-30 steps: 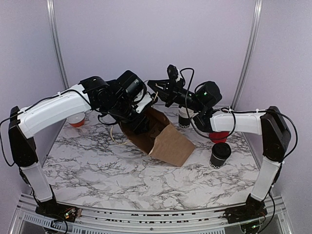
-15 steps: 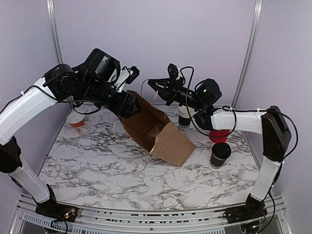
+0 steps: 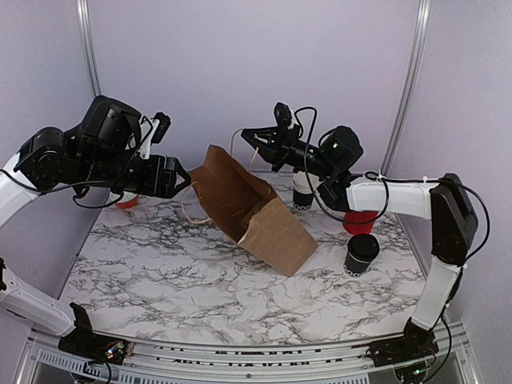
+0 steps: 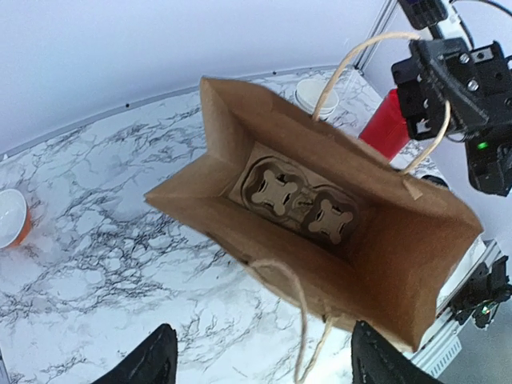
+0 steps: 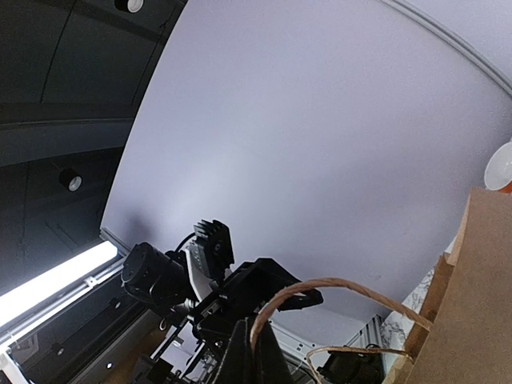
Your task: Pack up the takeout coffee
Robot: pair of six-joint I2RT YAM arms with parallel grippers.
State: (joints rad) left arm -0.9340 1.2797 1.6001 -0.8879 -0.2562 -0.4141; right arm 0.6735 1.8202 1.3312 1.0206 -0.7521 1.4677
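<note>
The takeout coffee [image 3: 362, 254], a black cup with a black lid, stands on the table at the right, apart from both grippers. A brown paper bag [image 3: 250, 210] lies tilted mid-table with its mouth toward the upper left. In the left wrist view the bag [image 4: 240, 160] is open, with a cardboard cup carrier [image 4: 300, 204] at its bottom. My right gripper [image 3: 253, 145] is shut on the bag's twine handle [image 5: 336, 286] and holds it up. My left gripper [image 3: 181, 178] is open and empty, just left of the bag's mouth.
A stack of white-rimmed black cups [image 3: 302, 193] and a red cylinder [image 3: 360, 222] stand behind the bag at the right. A small orange cup [image 3: 126, 200] sits at the far left. The purple back wall is close behind.
My left arm has pulled back up and to the left, out of the bag's mouth. The bag stays open. The right gripper has kept its hold on the handle.
</note>
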